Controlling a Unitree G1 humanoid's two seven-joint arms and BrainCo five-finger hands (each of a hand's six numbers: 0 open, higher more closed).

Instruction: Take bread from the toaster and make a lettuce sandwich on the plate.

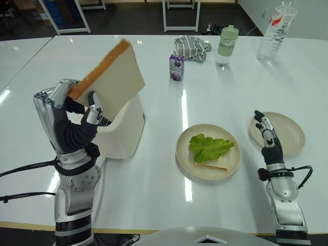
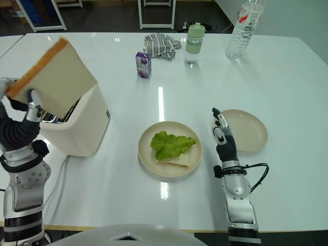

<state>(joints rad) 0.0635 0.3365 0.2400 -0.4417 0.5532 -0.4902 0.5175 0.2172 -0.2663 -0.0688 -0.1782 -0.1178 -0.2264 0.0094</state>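
Table [image 1: 154,195] white, glossy, floor [image 1: 128,20] dark behind — left robot hand [image 1: 69,102] pinching bread slice [image 1: 113,77]; right robot hand [image 1: 269,138] spread.

Head stereo eyes look down over one shared table [image 1: 230,82].

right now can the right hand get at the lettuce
Probably yes: the right hand is open and empty, and the lettuce lies uncovered on the plate to its left, with bare table between.
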